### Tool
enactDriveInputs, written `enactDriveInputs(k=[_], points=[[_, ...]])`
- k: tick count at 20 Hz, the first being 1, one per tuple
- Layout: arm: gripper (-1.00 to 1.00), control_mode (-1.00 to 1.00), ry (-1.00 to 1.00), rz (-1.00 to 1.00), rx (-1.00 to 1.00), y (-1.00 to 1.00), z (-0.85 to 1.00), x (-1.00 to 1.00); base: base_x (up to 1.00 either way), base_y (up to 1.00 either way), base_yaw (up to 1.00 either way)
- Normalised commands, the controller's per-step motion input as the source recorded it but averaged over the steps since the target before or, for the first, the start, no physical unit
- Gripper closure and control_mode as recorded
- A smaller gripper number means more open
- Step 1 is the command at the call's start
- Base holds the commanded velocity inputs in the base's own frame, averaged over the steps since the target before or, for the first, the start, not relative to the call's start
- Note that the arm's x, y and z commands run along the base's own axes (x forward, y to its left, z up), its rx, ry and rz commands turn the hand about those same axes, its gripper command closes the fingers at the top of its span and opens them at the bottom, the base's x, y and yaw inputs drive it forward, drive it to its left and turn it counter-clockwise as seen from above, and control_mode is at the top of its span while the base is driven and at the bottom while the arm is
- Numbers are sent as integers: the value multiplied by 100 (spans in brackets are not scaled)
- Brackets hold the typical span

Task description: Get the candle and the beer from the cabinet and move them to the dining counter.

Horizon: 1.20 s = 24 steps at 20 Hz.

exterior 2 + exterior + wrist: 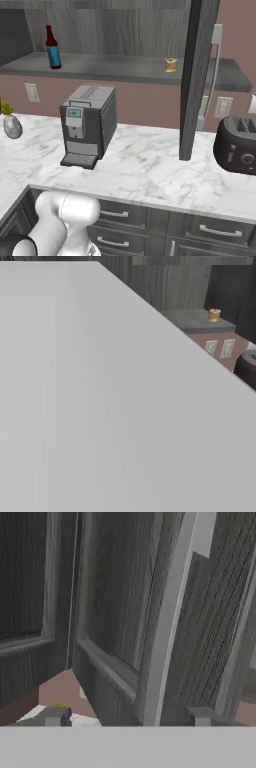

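The gripper (125, 716), jaws apart and empty, faces the cabinet door's (165, 612) edge, while the candle (171, 64) sits mid-shelf and the upright beer (52, 48) near the shelf's left end, probably beyond it.

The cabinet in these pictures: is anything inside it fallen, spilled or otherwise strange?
Nothing stands out. In the open cabinet the beer stands upright at the shelf's left and the candle sits upright further right, well apart. One door hangs open, edge-on.

grey cabinet shelf (120, 67), beer (52, 48) left, candle (171, 64) right
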Motion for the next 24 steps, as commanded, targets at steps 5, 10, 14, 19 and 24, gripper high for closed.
enactDriveInputs(k=[5, 10, 14, 19, 24], points=[[-100, -100, -1, 11, 12, -43, 16, -33, 0, 0, 0], [-100, -100, 0, 14, 18, -66, 9, -21, 0, 0, 0], [-100, -100, 0, 15, 20, -82, -2, 0, 0, 0, 0], [-100, -100, 0, 17, 21, -90, -2, -3, 0, 0, 0], [-100, -100, 0, 15, 19, -67, -11, -1, 0, 0, 0]])
